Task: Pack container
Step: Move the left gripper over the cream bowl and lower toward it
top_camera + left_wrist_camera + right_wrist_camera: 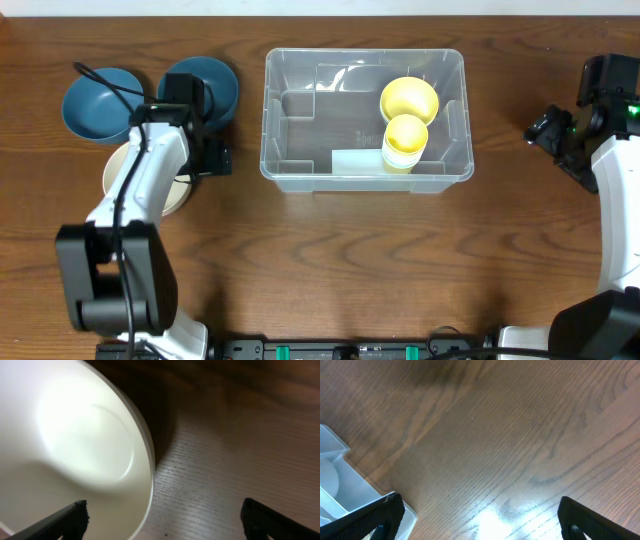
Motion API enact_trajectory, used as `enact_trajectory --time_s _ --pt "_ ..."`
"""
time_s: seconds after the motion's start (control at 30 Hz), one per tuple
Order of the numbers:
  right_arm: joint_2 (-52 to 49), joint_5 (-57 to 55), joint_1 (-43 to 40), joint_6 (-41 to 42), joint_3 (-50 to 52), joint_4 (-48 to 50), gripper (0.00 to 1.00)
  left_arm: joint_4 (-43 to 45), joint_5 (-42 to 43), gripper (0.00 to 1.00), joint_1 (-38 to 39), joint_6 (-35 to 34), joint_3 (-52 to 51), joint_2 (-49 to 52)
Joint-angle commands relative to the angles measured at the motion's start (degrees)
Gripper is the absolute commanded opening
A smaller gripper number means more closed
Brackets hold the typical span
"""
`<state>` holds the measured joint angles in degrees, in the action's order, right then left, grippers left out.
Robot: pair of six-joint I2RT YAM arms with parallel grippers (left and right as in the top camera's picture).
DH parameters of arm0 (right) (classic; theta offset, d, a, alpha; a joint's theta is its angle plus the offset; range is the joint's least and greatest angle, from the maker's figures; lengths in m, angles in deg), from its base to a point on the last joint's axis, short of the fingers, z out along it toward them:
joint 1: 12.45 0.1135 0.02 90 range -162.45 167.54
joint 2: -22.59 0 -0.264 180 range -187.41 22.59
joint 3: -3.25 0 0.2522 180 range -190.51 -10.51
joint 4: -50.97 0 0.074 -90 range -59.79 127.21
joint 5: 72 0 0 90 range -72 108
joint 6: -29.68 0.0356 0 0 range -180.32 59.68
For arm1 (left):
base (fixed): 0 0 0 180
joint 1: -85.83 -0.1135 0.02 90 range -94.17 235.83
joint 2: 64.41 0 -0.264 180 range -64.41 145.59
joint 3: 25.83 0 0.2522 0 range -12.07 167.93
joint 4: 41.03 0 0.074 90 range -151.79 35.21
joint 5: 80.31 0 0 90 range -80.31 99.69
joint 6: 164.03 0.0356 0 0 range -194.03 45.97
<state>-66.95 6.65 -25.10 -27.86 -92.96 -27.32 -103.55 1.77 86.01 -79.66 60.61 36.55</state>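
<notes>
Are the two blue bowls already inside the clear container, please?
No, both blue bowls sit on the table, left of the container.

cups (408,120) in container (300,130), bowls (100,105) left

left end effector (162,520) spread, right one (480,510) spread

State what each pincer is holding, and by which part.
Nothing is held. Left pincer: open above the rim of the white bowl. Right pincer: open over the table beside the container.
</notes>
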Motion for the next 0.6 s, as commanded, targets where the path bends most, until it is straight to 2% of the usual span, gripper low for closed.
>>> enact_trajectory --time_s 0.0,0.2,0.23,0.3,0.57 --pt "-0.15 -0.42 -0.46 0.72 -0.66 0.0 0.99 0.24 -1.77 0.83 -0.39 0.63 0.52 1.99" --pt "-0.15 -0.42 -0.48 0.72 -0.66 0.0 0.99 0.9 -1.77 0.34 -0.39 0.63 0.52 2.75" --pt "-0.15 -0.42 -0.48 0.72 -0.66 0.0 0.99 0.92 -1.77 0.29 -0.39 0.63 0.52 2.75" --pt "-0.15 -0.42 -0.48 0.72 -0.66 0.0 0.99 0.92 -1.77 0.24 -0.39 0.63 0.52 2.75" --pt "-0.15 -0.42 -0.44 0.72 -0.66 -0.02 0.99 1.14 -1.77 0.24 -0.39 0.46 0.48 2.75"
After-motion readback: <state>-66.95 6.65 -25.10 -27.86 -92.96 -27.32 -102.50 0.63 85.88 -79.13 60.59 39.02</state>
